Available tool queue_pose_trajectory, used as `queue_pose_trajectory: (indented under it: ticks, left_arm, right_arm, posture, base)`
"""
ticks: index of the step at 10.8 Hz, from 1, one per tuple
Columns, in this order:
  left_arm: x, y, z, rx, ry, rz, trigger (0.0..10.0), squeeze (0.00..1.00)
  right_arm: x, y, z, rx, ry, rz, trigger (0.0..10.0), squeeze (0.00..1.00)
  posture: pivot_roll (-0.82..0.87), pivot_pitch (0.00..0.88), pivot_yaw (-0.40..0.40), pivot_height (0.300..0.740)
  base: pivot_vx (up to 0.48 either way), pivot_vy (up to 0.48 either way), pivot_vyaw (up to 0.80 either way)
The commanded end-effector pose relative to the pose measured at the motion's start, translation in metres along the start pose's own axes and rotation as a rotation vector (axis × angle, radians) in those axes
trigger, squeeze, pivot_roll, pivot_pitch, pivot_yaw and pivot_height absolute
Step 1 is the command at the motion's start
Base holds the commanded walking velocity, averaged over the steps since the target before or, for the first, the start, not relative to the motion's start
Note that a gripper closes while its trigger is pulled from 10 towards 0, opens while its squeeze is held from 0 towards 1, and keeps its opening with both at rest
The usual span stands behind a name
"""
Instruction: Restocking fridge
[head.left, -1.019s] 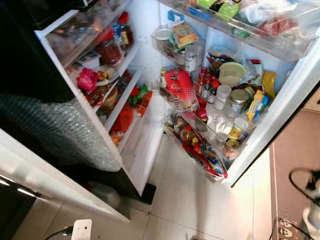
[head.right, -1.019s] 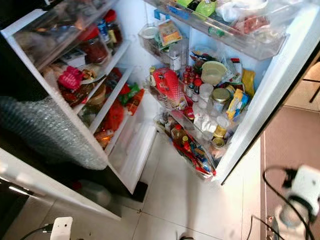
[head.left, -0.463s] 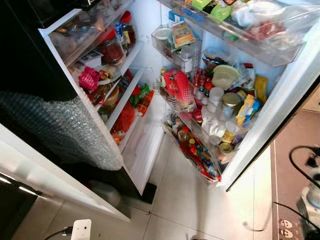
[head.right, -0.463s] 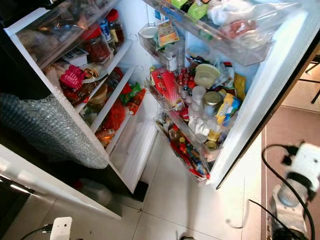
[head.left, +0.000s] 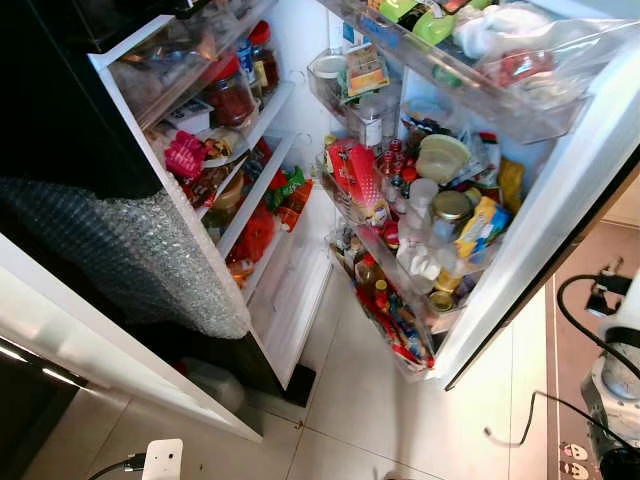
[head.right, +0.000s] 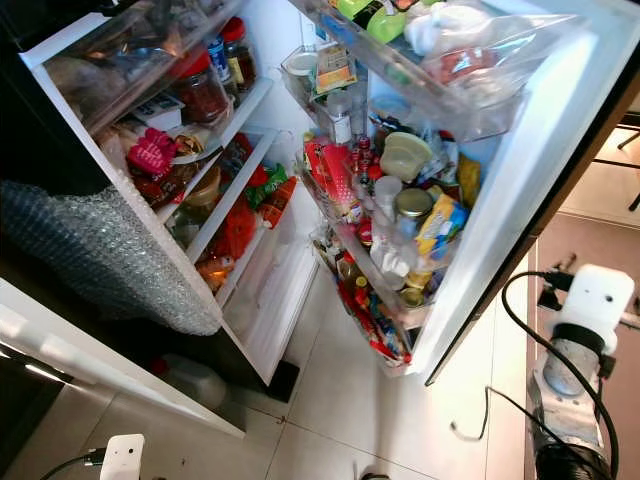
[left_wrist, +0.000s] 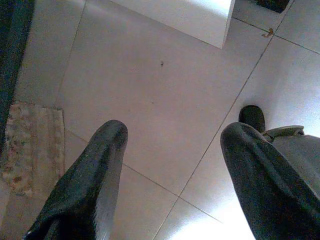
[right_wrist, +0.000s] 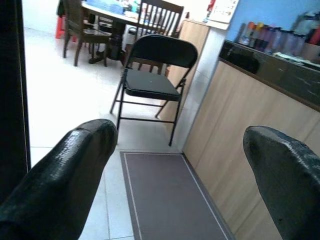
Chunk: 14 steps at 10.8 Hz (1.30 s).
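- Left eye view: the fridge (head.left: 290, 300) stands open, its door (head.left: 560, 190) swung out on the robot's right. The door racks are packed tight: a red mesh bag (head.left: 352, 172), a gold-lidded jar (head.left: 452, 206), a pale green lid (head.left: 443, 157) and small bottles below. On the inner shelves sit a red-lidded jar (head.left: 226, 92) and a pink packet (head.left: 186, 157). Bubble wrap (head.left: 130, 255) covers the lower front of the cabinet.
- Right eye view: same scene; the top door bin (head.right: 470, 70) carries soft bagged goods. My right arm with a black cable (head.right: 585, 340) is held up beside the door.
- Left wrist view: left gripper (left_wrist: 172, 175) hangs over pale floor tiles (left_wrist: 165, 90), fingers spread, holding nothing.
- Right wrist view: right gripper (right_wrist: 182, 175) points toward a black folding chair (right_wrist: 152, 75) and a brown mat (right_wrist: 165, 200), fingers spread and empty.
- Handling judgement: no item to be stocked is in either gripper. The jars look rigid, heavy, smooth and breakable; best gripped across the body just under the lid. Bagged goods are soft and should be taken at the bunched top.
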<state>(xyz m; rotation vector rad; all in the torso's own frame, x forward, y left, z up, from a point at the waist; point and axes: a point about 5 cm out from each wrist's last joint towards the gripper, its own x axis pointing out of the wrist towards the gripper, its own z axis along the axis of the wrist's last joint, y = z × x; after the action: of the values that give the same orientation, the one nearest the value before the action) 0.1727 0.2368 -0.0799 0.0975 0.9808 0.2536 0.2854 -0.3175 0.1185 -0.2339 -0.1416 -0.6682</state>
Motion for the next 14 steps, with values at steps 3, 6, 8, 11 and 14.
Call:
queue_pose_trajectory:
  ticks: [3,6,8,11,14]
  left_arm:
    - [-0.001,0.006,-0.009,0.010,0.027,0.010,10.0,0.00]
    - [-0.001,0.006,-0.010,0.019,0.029,0.006,10.0,0.00]
    - [-0.001,0.006,-0.010,0.024,0.029,0.003,10.0,0.00]
    - [-0.001,0.005,-0.009,0.023,0.027,0.004,10.0,0.00]
    - [-0.001,0.004,-0.008,0.018,0.027,0.004,10.0,0.00]
  right_arm:
    - [-0.002,0.006,0.004,0.012,-0.008,0.030,10.0,0.00]
    - [-0.010,0.042,0.014,0.103,-0.037,0.301,10.0,0.00]
    - [-0.025,0.071,0.022,0.156,-0.058,0.504,10.0,0.00]
    - [-0.055,0.114,0.033,0.205,-0.071,0.850,10.0,0.00]
    - [-0.085,0.137,0.035,0.231,-0.036,1.102,10.0,0.00]
  posture:
    - [-0.13,0.101,0.087,0.740]
    - [-0.13,0.092,0.085,0.740]
    - [-0.13,0.099,0.083,0.740]
    - [-0.13,0.113,0.079,0.740]
    - [-0.12,0.121,0.076,0.740]
  base:
    - [0.000,0.000,0.00]
    - [0.000,0.000,0.00]
    - [0.000,0.000,0.00]
    - [0.000,0.000,0.00]
    - [0.000,0.000,0.00]
